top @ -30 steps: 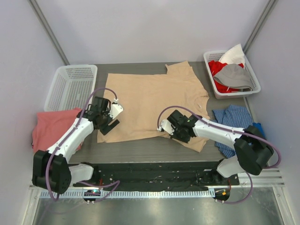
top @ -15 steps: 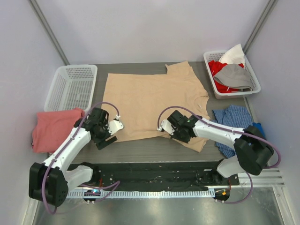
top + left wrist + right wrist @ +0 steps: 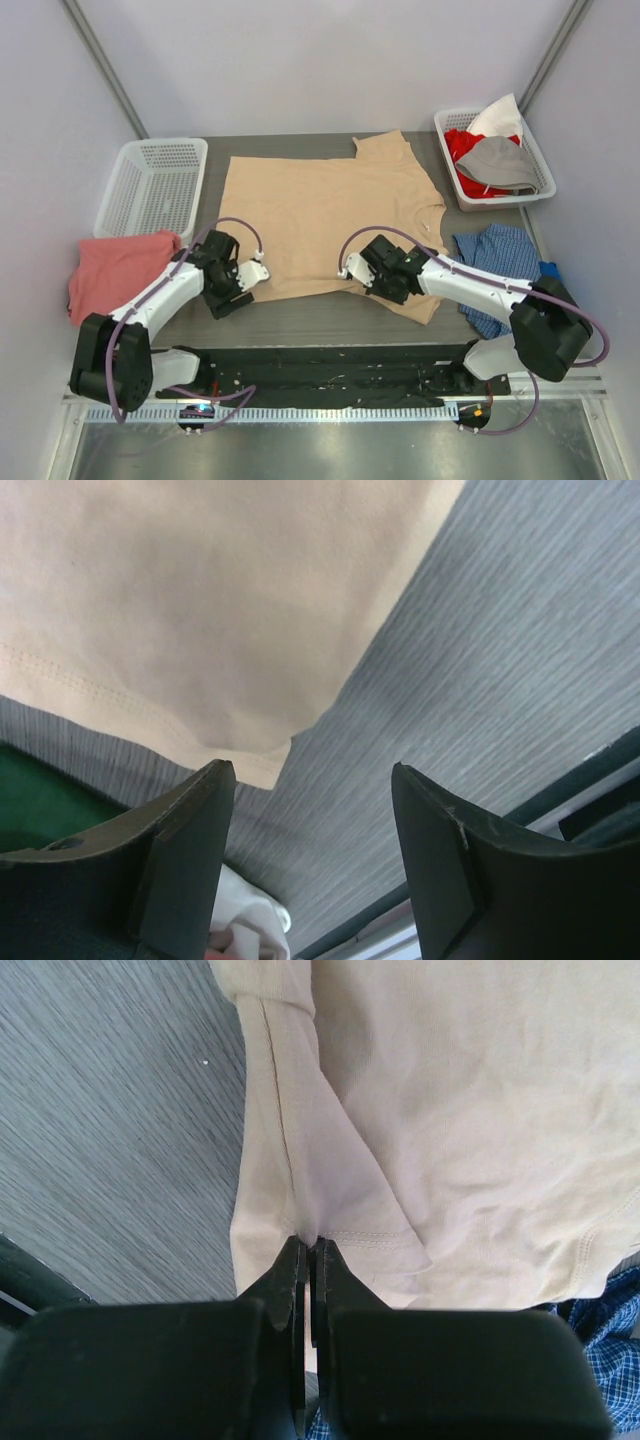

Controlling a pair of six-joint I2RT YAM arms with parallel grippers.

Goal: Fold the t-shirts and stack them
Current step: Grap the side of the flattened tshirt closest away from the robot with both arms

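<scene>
Right wrist view: the right gripper (image 3: 308, 1245) is clenched. Its two fingers are pressed together on a raised ridge of cloth close to a stitched hem of the tan t-shirt (image 3: 450, 1110). Beyond the pinch point the cloth runs on in a raised fold.

Left wrist view: the left gripper (image 3: 312, 780) is released, its jaws apart with nothing between the pads. A near corner of the tan t-shirt lies on the table just ahead of the gap, beside one finger; contact cannot be confirmed.

Top external view: the tan t-shirt is spread flat at the table centre. The left gripper is at its near-left corner, and the right gripper is at its near edge, right of centre. The salmon-pink t-shirt (image 3: 115, 272) lies bunched at the left edge of the table, apart from the tan one. A white basket (image 3: 150, 185) stands beyond it. A second white basket (image 3: 540, 165) at the far right holds red, grey and white garments. A blue checked cloth (image 3: 495, 262) lies beside the right arm.
</scene>
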